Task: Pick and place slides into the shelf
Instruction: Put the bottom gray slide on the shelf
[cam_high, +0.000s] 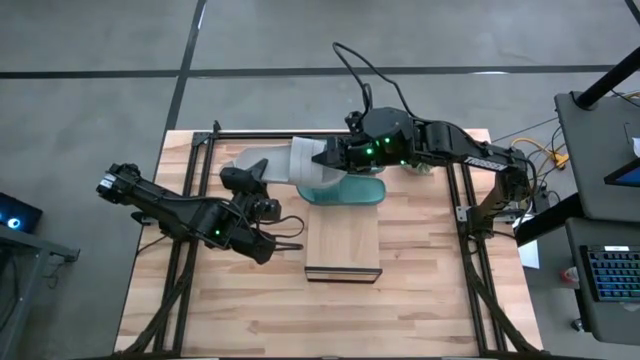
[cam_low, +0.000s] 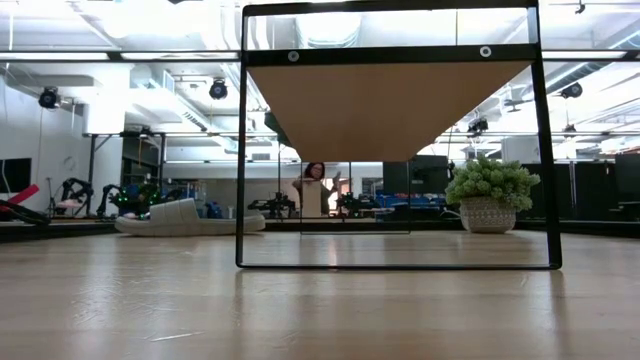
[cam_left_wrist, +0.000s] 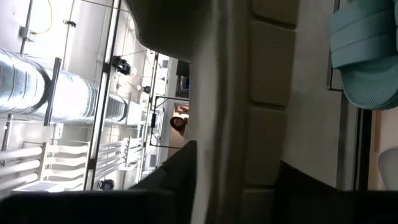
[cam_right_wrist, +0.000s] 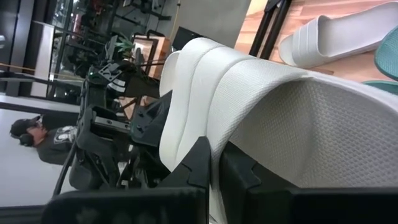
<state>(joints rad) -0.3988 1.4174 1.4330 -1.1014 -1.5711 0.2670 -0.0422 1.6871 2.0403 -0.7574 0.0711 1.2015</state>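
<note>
Right hand (cam_high: 322, 157) pinches a grey slide (cam_high: 306, 160) — left hand (cam_high: 296, 235): can't tell.

- The shelf (cam_high: 342, 244) sits on the worktop (cam_high: 420, 300); I place everything else by it.
- On the shelf's top, at its back end, lies one slide (cam_high: 352, 189).
- My right hand (cam_high: 322, 157) is behind the shelf, above that slide, clamped on another slide (cam_high: 303, 160).
- A third slide (cam_high: 243, 160) lies behind the shelf and to its left.
- My left hand (cam_high: 292, 235) is just left of the shelf.
</note>
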